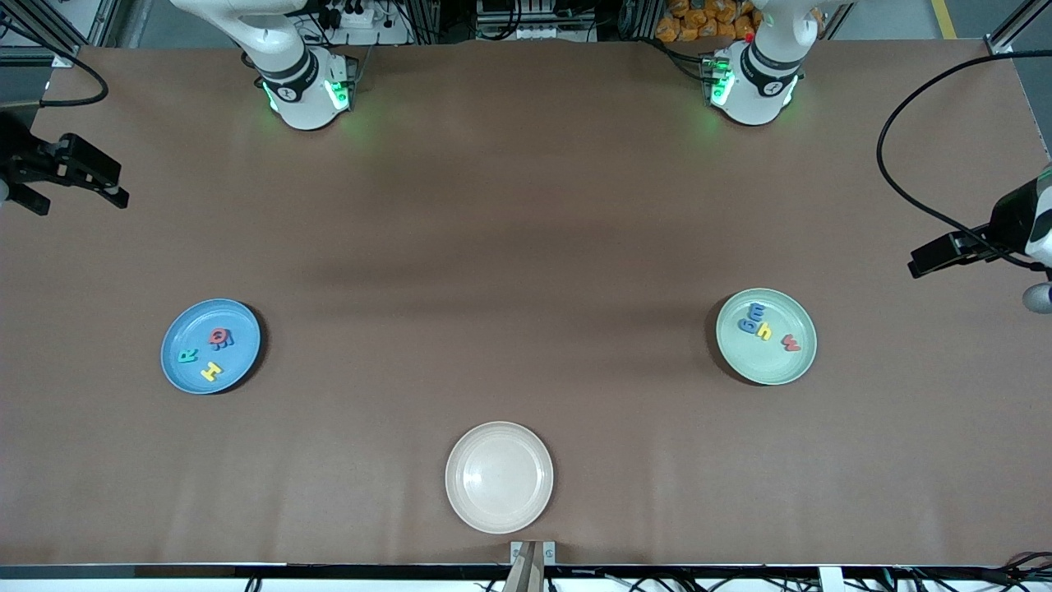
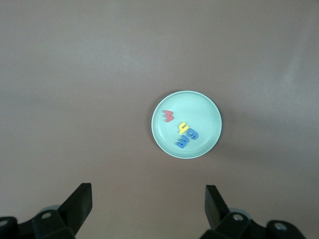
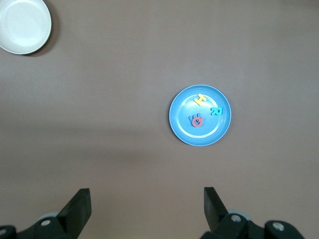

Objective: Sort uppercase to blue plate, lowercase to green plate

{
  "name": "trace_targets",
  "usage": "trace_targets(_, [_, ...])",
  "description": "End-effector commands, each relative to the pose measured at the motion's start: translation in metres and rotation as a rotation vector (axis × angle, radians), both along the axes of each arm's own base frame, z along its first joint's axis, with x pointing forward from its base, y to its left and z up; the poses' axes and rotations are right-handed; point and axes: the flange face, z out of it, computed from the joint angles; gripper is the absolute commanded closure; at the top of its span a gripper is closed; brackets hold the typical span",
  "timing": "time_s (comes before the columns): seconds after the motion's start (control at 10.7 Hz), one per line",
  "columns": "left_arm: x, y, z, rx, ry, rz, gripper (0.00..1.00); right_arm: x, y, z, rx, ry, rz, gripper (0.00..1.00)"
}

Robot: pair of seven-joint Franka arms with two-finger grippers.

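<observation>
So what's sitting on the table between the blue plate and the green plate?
Nothing: the front view shows bare table between the blue plate and the green plate. The cream plate lies nearer the front camera, off that line.

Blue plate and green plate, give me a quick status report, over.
Left gripper and right gripper open, empty, high over the table. Uppercase letters on blue plate, lowercase letters on green plate. Cream plate bare; nothing obstructing.

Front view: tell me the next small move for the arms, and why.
Probably just drawing the left arm a little further away from the plates and holding the right arm parked. The blue plate already holds four letters, the green plate four more, and the cream plate and table show none. The left gripper and right gripper are open, empty, high above.
</observation>
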Motion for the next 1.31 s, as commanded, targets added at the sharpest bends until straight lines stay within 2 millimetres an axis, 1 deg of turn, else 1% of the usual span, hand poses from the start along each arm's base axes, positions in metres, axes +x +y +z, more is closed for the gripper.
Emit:
trace_targets(0.0, [-0.01, 0.002, 0.015, -0.011, -0.006, 0.002, 0.0, -0.006, -0.001, 0.007, -0.015, -0.006, -0.007, 0.0])
trace_targets(0.19, [-0.018, 0.003, 0.029, -0.006, -0.029, 0.006, 0.0, -0.006, -0.001, 0.007, -0.015, -0.006, -0.007, 0.0])
trace_targets(0.37, [-0.024, 0.003, 0.034, -0.001, -0.018, 0.006, 0.0, -0.006, 0.0, 0.007, -0.015, -0.006, -0.005, 0.0])
trace_targets(0.56, [-0.033, 0.005, 0.046, 0.008, -0.024, 0.012, 0.0, -0.006, 0.0, 0.007, -0.015, -0.006, -0.005, 0.0])
trace_targets(0.84, [-0.037, 0.002, 0.042, 0.022, 0.018, 0.01, 0.0, -0.006, 0.0, 0.006, -0.015, -0.005, -0.005, 0.0])
trace_targets(1.12, [-0.039, 0.001, 0.041, -0.008, 0.034, 0.072, 0.0, -0.006, 0.0, 0.006, -0.015, -0.005, -0.005, 0.0])
trace_targets(1.22, [-0.039, 0.001, 0.041, -0.004, 0.033, 0.05, 0.0, -0.006, 0.0, 0.006, -0.015, -0.005, -0.005, 0.0])
